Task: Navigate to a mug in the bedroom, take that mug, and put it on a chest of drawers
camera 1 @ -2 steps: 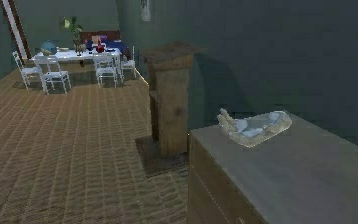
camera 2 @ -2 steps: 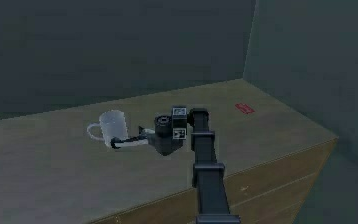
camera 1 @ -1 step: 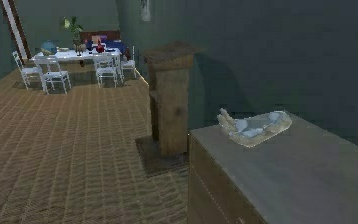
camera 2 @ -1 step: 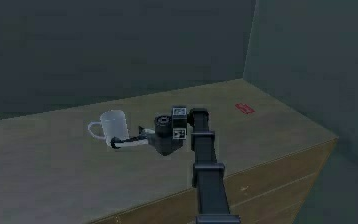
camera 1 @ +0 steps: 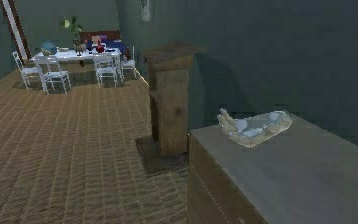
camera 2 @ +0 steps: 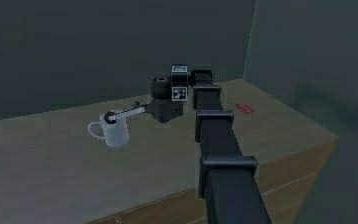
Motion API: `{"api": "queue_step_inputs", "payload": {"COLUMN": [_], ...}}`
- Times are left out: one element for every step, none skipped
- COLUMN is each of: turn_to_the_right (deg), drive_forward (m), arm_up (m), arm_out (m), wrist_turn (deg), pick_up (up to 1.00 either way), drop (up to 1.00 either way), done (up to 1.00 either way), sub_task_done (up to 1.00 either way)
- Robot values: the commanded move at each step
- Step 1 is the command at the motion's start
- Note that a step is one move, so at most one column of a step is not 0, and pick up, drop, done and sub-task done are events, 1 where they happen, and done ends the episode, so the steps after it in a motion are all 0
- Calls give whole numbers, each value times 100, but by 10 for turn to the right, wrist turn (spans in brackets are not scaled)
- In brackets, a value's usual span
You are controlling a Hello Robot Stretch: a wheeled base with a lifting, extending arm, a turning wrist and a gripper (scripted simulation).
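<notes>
A white mug (camera 2: 113,133) with its handle to the left sits at the tips of my gripper (camera 2: 111,118) on a wooden top. The dark arm (camera 2: 215,140) reaches out over this top (camera 2: 47,170), which looks like the chest of drawers. The mug seems to rest on or just above the wood, so I cannot tell whether the gripper holds anything. In the forward view the same chest of drawers (camera 1: 287,185) fills the lower right, with drawer fronts on its near face.
A pale glassy object (camera 1: 255,127) lies on the chest's top. A small red thing (camera 2: 247,108) lies near the top's far right. A tall wooden stand (camera 1: 172,95) rises by the dark wall. Far left stands a dining table (camera 1: 75,56) with white chairs (camera 1: 55,75). Patterned floor lies between.
</notes>
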Motion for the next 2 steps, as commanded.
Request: {"api": "queue_step_inputs", "payload": {"turn_to_the_right": [0, 0], "drive_forward": [0, 0], "arm_up": [0, 0], "arm_out": [-8, 0], "wrist_turn": [0, 0], "pick_up": [0, 0], "drop": [0, 0], "done": [0, 100], "sub_task_done": [0, 0]}}
